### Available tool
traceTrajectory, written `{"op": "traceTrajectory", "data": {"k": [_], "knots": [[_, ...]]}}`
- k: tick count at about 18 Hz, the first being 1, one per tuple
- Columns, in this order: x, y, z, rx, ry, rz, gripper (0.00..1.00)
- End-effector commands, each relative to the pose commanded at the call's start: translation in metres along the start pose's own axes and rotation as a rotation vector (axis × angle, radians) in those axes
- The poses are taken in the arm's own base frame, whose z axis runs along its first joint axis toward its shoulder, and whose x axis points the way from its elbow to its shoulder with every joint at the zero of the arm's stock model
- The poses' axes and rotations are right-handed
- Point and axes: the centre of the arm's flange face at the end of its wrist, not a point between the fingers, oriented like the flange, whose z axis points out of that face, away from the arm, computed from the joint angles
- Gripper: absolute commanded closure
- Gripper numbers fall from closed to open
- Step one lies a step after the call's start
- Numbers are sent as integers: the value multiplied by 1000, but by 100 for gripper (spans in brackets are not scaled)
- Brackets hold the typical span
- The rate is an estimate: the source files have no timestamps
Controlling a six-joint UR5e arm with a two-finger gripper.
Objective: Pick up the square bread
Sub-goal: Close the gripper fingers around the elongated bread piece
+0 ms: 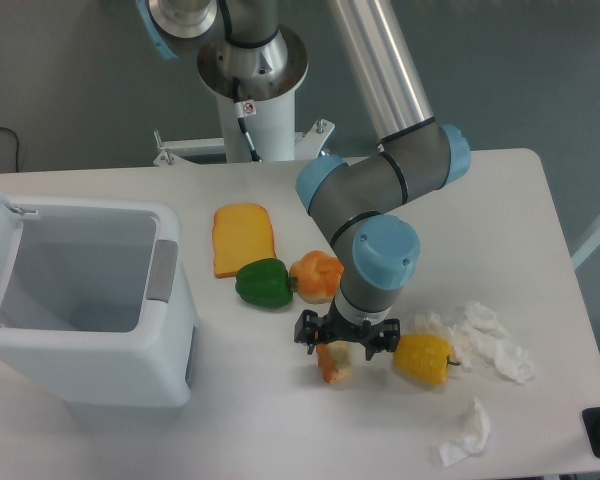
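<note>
I am the arm's gripper [342, 347], hanging low over the white table [500, 200], directly above a small orange-and-pale food piece [334, 363], perhaps a bread roll or a pastry. My jaws straddle its top end, and they are apart, not closed on it.

The square bread [243, 238] is not under me. It lies flat on the table, well apart to my upper left, just beyond a green pepper [263, 282] that sits at its lower right corner. The slice looks like toast: orange-yellow top, darker crust edge.

I judge it light, thin and fairly stiff if it is a toy, or soft and crumbly if real. Lying flat, it offers little to pinch from above. The best hold seems to be across its narrower width, on the two long crust edges, away from the pepper.

An orange pepper [316, 276] sits beside the green one, a yellow pepper [423, 360] beside me, crumpled tissues [486, 338] to the right, and an open white bin [80, 300] at left, its lid cut off by the frame.
</note>
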Motion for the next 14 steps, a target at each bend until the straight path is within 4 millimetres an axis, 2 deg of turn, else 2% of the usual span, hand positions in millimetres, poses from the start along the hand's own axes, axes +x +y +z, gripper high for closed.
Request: {"op": "traceTrajectory", "data": {"k": [14], "knots": [[0,0,4,-14,-16,6,0]]}}
